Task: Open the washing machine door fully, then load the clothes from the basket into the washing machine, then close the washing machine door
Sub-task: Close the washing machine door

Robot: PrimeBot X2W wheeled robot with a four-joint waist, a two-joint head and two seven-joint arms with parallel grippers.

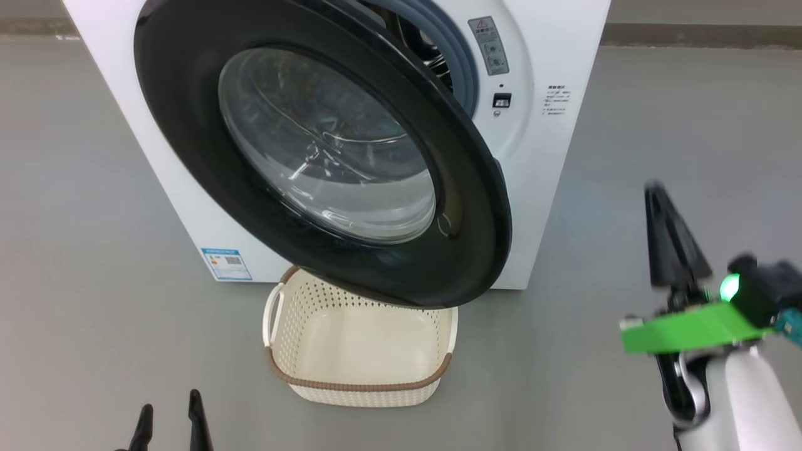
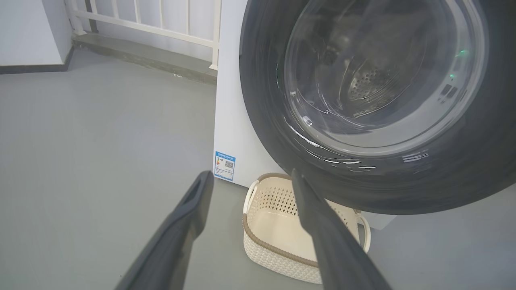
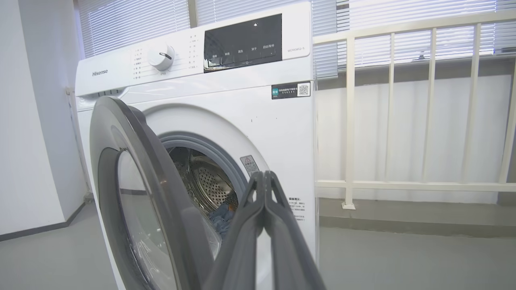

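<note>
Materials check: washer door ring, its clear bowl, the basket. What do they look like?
Door ring: glossy black plastic, probably; it mirrors the light.
Bowl: clear glass or plastic, can't tell; see-through, sharp reflections.
Basket: matte cream plastic, moulded perforations; brown rim looks woven, likely moulded too.

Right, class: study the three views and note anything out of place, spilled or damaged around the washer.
Nothing is spilled or damaged. The washing machine door stands ajar, hanging over the empty basket at its back rim, with blue clothes lying in the drum.
</note>
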